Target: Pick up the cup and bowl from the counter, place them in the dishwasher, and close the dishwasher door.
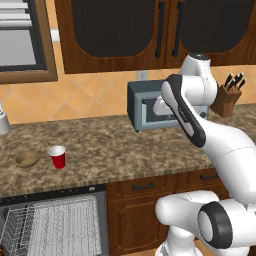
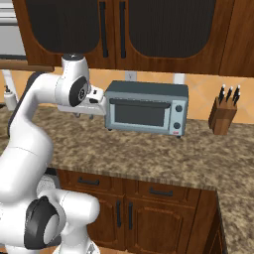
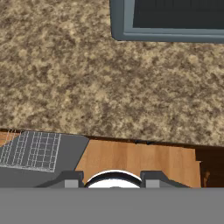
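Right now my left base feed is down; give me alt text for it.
A red cup stands upright beside a tan bowl on the granite counter, above the open dishwasher. The white arm rises right, before a grey toaster oven.

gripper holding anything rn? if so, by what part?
Nothing held. The gripper hangs above the counter with open jaws and nothing between them; cup and bowl sit untouched.

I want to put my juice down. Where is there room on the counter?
The widest bare counter lies between the red cup and the toaster oven, reaching to the front edge. More lies between the toaster oven and the knife block. It is crowded at the left, where the cup and bowl sit close.
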Available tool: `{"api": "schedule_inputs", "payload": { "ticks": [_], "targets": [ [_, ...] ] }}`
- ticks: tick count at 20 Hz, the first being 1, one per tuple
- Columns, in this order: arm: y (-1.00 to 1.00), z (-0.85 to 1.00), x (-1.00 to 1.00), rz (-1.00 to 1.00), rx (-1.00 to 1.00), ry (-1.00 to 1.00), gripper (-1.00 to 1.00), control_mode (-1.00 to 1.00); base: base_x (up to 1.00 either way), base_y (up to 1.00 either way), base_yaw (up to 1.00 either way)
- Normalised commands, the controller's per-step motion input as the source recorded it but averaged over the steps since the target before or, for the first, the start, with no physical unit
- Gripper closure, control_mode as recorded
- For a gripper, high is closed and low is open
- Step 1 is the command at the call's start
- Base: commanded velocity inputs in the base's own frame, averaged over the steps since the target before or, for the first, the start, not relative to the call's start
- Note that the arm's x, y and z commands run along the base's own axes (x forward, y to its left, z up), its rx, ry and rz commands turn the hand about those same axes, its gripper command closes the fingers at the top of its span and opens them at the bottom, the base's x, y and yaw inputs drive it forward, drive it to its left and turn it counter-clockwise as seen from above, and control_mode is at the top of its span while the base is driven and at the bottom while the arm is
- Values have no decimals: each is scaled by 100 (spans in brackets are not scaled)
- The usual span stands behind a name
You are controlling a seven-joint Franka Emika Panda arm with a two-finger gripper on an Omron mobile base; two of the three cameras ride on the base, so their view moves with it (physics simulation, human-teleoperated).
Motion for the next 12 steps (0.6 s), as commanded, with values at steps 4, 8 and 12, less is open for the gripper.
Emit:
{"api": "schedule_inputs", "payload": {
  "ticks": [4,8,12],
  "targets": [
    [11,-2,-10,0,0,1,-100,-100,0,0,0],
    [54,-25,-40,6,0,0,-100,-100,0,0,0],
    [52,-10,-30,5,0,0,-100,-100,0,0,0]
  ]
}}
